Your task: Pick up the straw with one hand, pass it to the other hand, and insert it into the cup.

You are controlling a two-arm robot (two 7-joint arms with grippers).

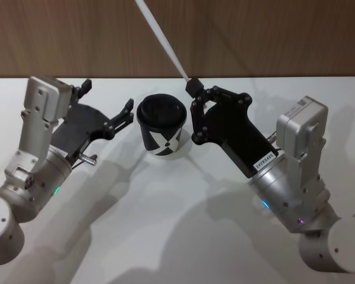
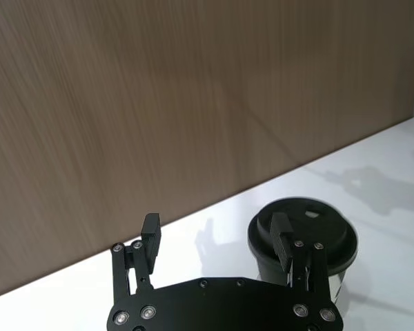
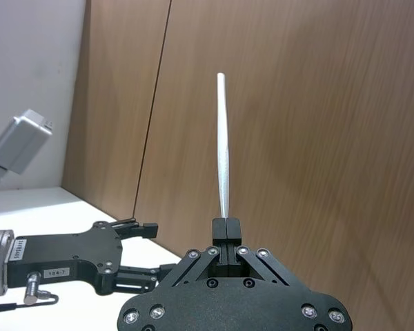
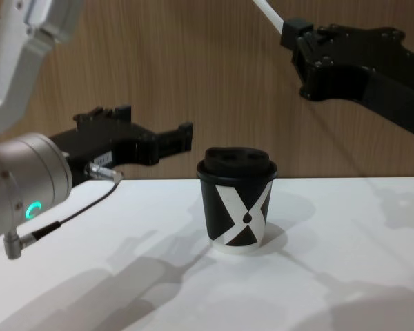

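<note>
The black cup with a white X and a domed lid stands upright on the white table. My right gripper hangs above and just right of it, shut on the lower end of the white straw. The straw slants up and away to the left. In the right wrist view the straw rises straight out of the shut right gripper. My left gripper is open and holds nothing, just left of the cup. One finger is close to the cup's lid. In the chest view the cup sits between the left gripper and the raised right gripper.
A brown wood-grain wall runs along the back edge of the white table. A thin cable hangs from my left wrist.
</note>
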